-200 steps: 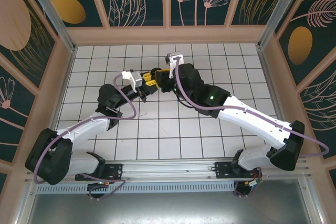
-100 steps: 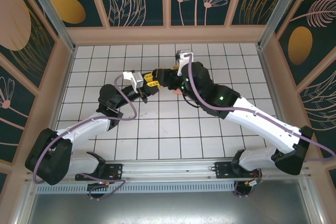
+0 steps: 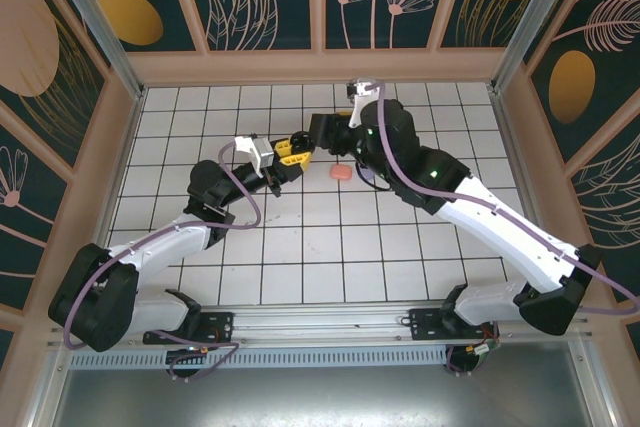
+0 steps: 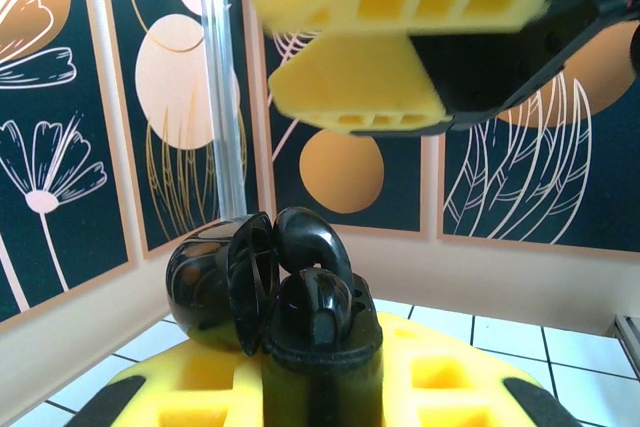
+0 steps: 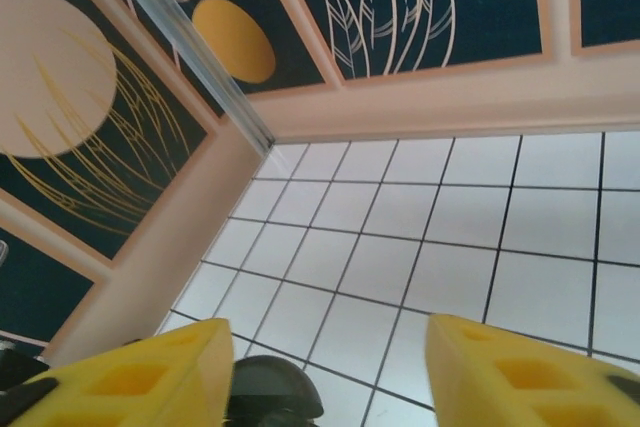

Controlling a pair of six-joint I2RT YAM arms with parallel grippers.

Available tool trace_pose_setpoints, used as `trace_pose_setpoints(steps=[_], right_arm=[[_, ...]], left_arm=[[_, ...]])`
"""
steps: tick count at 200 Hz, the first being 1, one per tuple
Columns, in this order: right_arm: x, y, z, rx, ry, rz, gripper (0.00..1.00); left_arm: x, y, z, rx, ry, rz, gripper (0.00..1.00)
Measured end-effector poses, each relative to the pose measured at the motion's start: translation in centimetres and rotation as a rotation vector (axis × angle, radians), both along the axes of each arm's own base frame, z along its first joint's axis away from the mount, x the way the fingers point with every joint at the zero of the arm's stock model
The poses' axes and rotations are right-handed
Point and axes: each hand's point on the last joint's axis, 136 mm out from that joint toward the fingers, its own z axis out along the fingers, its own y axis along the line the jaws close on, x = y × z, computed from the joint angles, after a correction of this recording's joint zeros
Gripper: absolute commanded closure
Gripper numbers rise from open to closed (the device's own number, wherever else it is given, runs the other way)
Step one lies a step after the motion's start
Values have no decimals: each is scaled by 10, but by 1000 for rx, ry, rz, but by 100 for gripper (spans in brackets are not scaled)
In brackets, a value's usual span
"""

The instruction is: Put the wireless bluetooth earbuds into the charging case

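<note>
Two black earbuds (image 4: 312, 243) sat in the open charging case (image 4: 325, 345), lower centre of the left wrist view, clamped by the left gripper (image 4: 320, 382). The right gripper (image 5: 330, 367) hung empty, fingers apart. A pink item (image 3: 341, 174) lay loose on the table (image 3: 300, 247), so the work was judged unfinished.

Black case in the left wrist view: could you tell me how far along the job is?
Done: black earbuds appear seated in the open case. In hand: left gripper holds it; right gripper is open, empty. Left: lid unclosed; pink item on table.
</note>
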Motion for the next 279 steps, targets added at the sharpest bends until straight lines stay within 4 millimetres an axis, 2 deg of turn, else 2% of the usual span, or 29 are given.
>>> trace_pose_setpoints(steps=[23, 55, 102, 196, 279], right_arm=[[-1, 2, -7, -6, 24, 6, 67], [-1, 1, -14, -13, 39, 3, 73], [-1, 1, -35, -41, 77, -1, 74], [-7, 9, -37, -28, 99, 50, 81], [-21, 20, -44, -27, 122, 92, 83]], left_arm=[[0, 0, 0, 0, -1, -1, 100], [-1, 0, 0, 1, -1, -4, 100], [-1, 0, 0, 1, -1, -4, 100], [-1, 0, 0, 1, -1, -4, 100], [-1, 0, 1, -1, -4, -4, 100]])
